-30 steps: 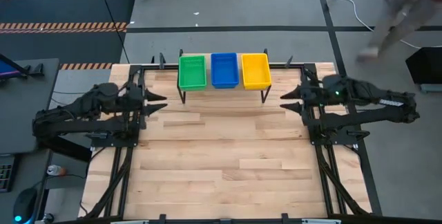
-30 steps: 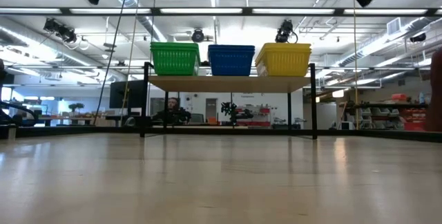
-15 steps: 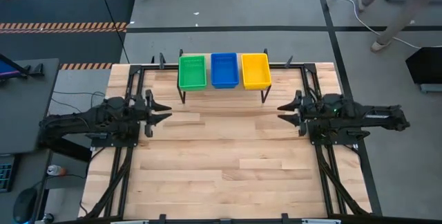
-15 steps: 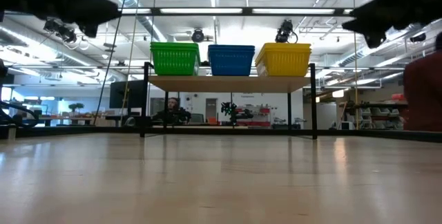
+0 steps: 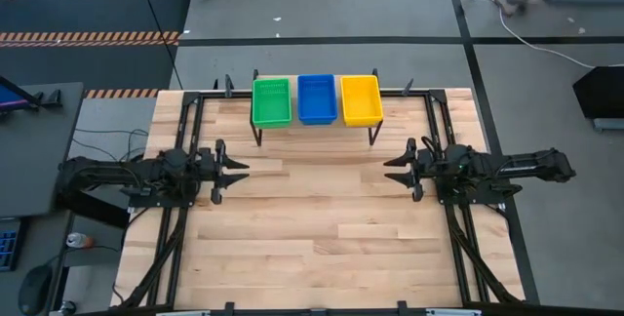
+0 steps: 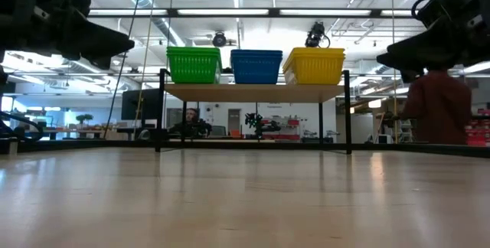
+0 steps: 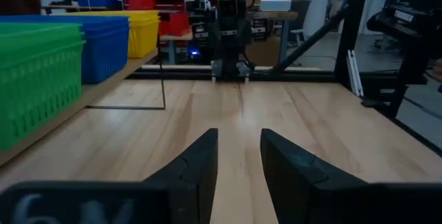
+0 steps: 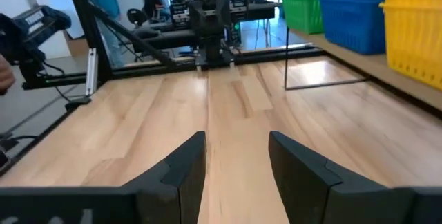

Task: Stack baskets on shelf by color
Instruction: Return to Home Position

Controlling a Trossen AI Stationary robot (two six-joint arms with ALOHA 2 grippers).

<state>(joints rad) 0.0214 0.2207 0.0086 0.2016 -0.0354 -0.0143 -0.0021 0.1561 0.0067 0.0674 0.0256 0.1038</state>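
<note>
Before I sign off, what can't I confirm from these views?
Baskets per stack: in the high view the top green basket, blue basket and yellow basket cover any beneath; the low view is too small to separate rims.
Right wrist view: the yellow basket is cut off by the edge.
Low view: the person is partly behind the right arm.

No legible text; pale marks on left pincer, right pincer bases too blurred.
</note>
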